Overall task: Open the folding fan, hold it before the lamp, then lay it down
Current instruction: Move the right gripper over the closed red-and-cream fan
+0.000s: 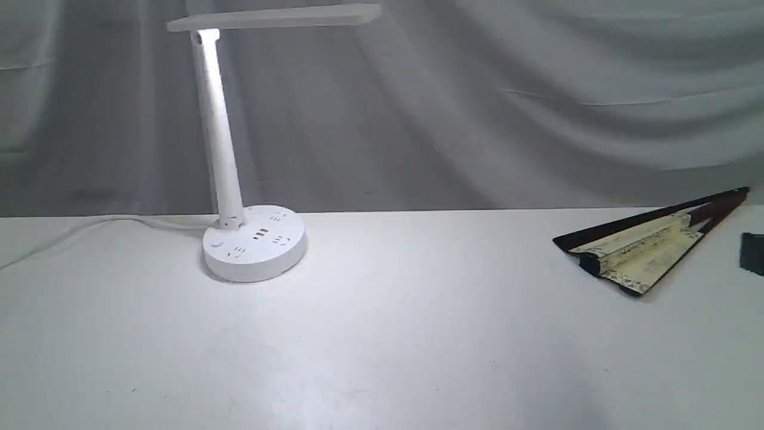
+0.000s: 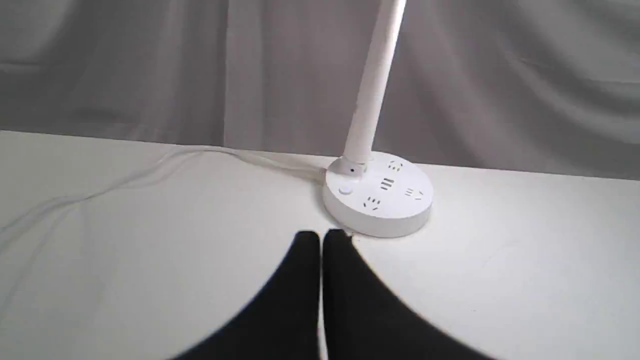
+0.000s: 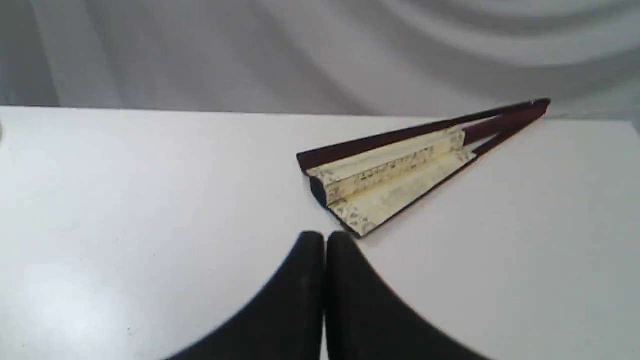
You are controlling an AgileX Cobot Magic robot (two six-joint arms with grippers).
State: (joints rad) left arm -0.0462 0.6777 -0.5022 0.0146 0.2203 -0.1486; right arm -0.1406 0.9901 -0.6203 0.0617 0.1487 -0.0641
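Note:
The folding fan (image 1: 641, 248) lies on the white table (image 1: 418, 334) at the right, only slightly spread, cream leaf between dark maroon guards, pivot end toward the far right edge. In the right wrist view the folding fan (image 3: 400, 170) lies just beyond my right gripper (image 3: 324, 237), whose black fingers are pressed together and hold nothing. The white lamp (image 1: 253, 242) stands at the left with its light bar (image 1: 274, 17) lit overhead. My left gripper (image 2: 322, 236) is shut and empty, high above the table and well back from the lamp base (image 2: 377, 200).
A white power cord (image 1: 89, 227) runs from the lamp base off the table's left side. A dark object (image 1: 752, 252) shows at the right edge of the exterior view. A grey curtain (image 1: 477, 107) hangs behind the table.

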